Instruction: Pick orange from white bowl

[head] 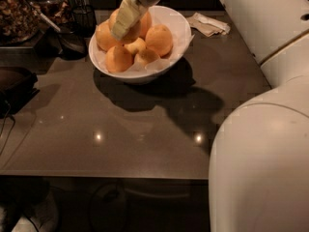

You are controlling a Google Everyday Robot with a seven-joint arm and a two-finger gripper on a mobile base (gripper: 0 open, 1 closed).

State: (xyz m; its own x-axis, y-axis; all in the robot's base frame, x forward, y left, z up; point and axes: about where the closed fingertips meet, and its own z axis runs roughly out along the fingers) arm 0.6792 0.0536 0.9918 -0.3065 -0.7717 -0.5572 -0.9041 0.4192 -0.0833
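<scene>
Gripper (124, 23), closed, is hanging upper centre at the orange (143, 25) in the white bowl (179, 27): probably firm, slick, needing mid-girth hold.

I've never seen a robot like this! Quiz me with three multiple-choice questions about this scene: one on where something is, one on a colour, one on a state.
1. Where is the gripper?
A. Just above the white bowl
B. Far to the left of it
C. Underneath it

2. What colour is the bowl?
A. Black
B. White
C. Red

3. The bowl is:
A. Tipped over
B. Empty
C. Upright, holding oranges

Answers:
1 A: the gripper hangs right over the fruit.
2 B: the rim and inner wall are glossy white.
3 C: the bowl stands level on the table with oranges piled inside.
</scene>
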